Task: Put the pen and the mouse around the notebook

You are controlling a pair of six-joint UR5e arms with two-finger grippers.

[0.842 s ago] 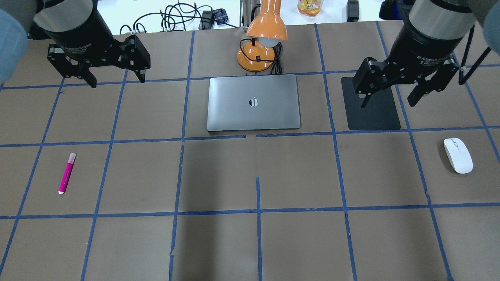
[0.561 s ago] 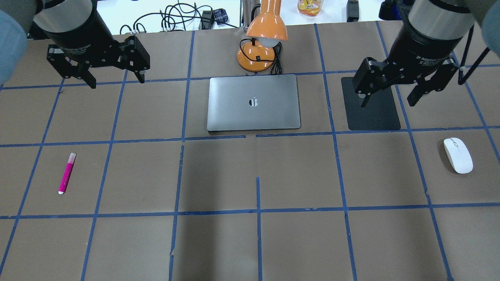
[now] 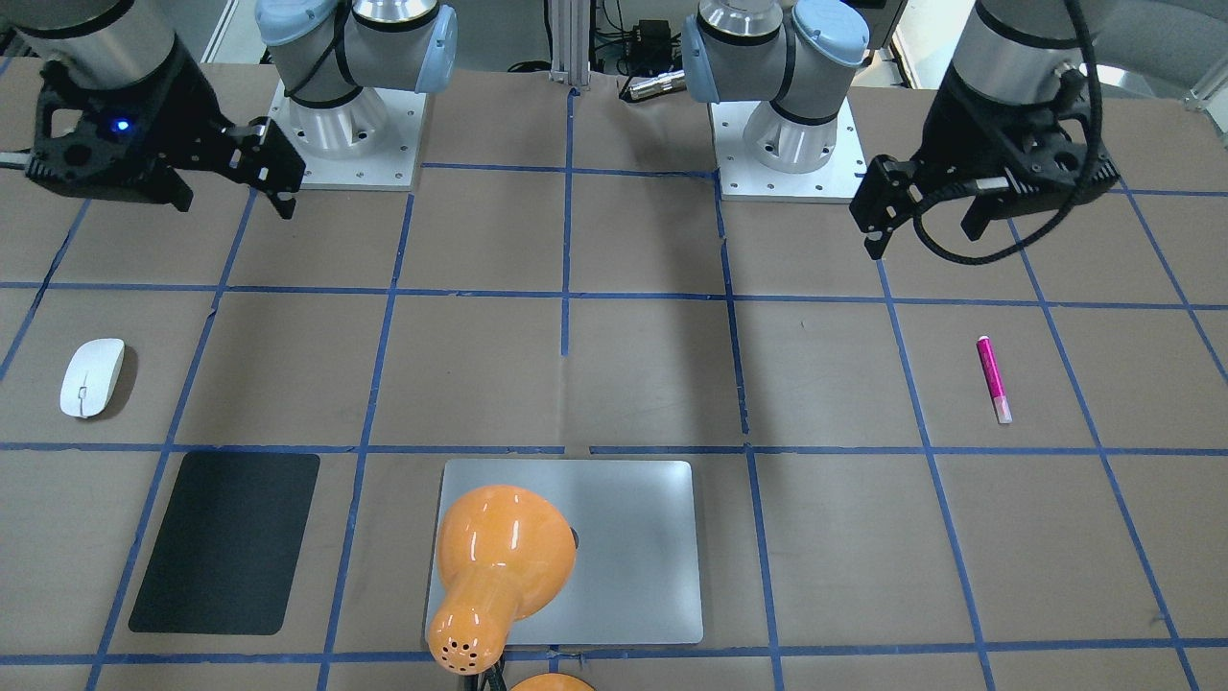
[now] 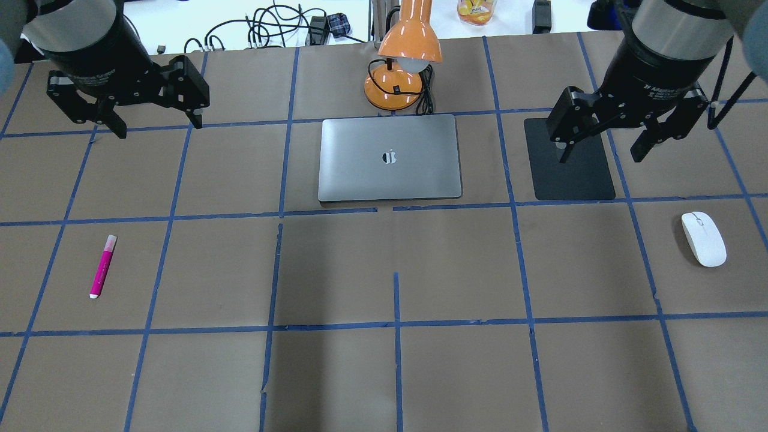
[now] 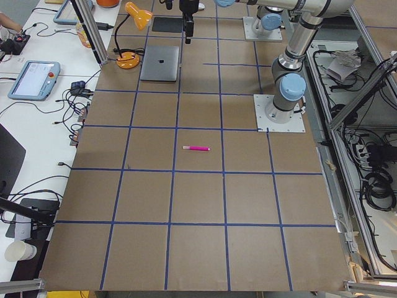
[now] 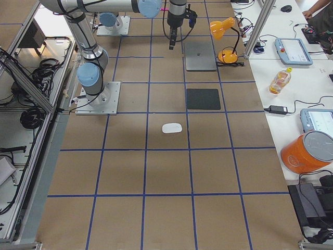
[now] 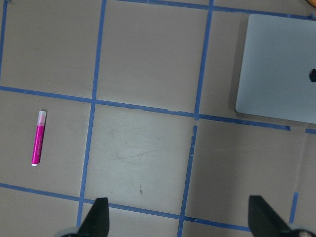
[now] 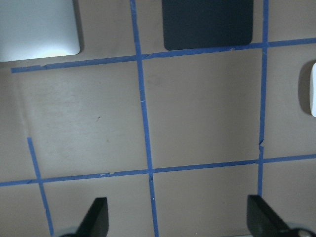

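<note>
The magenta pen [image 4: 102,266] lies on the brown table at the near left, also in the left wrist view [image 7: 38,138]. At the right lies the white mouse [image 4: 703,239], just cut by the edge of the right wrist view [image 8: 313,89]. The closed silver notebook [image 4: 389,157] rests flat at the centre back. My left gripper [image 4: 159,127] hangs open and empty high over the far left, well behind the pen. Above the black mat my right gripper [image 4: 600,157] is open and empty too, behind and left of the mouse.
An orange desk lamp [image 4: 402,66] stands just behind the notebook, its head over the lid in the front view [image 3: 499,557]. A thin black mat [image 4: 570,174] lies right of the notebook. Cables run along the back edge. Both arm bases [image 3: 345,125] are bolted at the robot side.
The left gripper has drifted to the left. The right gripper has shifted a little to the right. Pen, mouse and notebook have not moved.
</note>
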